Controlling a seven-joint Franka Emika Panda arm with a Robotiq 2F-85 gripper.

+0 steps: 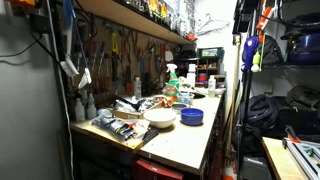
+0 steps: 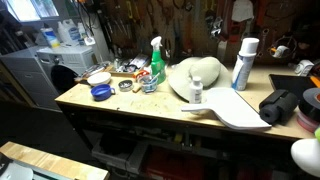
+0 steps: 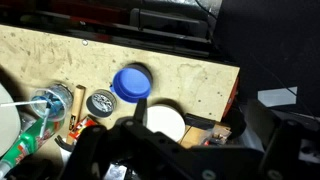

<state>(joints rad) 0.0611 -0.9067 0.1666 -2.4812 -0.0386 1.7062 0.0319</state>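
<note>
In the wrist view my gripper [image 3: 150,150] is a dark, blurred mass along the bottom edge, high above a wooden workbench [image 3: 190,75]. Its fingers are set wide apart, and nothing shows between them. Right below it are a white bowl [image 3: 166,122] and a blue bowl [image 3: 132,83]. An open tin [image 3: 102,102] and a green spray bottle [image 3: 40,112] lie to the left. Both bowls also show in both exterior views: blue bowl [image 1: 192,116] [image 2: 100,92], white bowl [image 1: 160,116] [image 2: 98,77]. The gripper does not show in either exterior view.
The green spray bottle [image 2: 156,62], a white spray can [image 2: 243,62], a small white bottle [image 2: 196,92] and a pale hat behind a white dustpan [image 2: 235,110] stand on the bench. Tools hang on the back wall [image 1: 125,55]. A shelf [image 1: 130,15] runs overhead.
</note>
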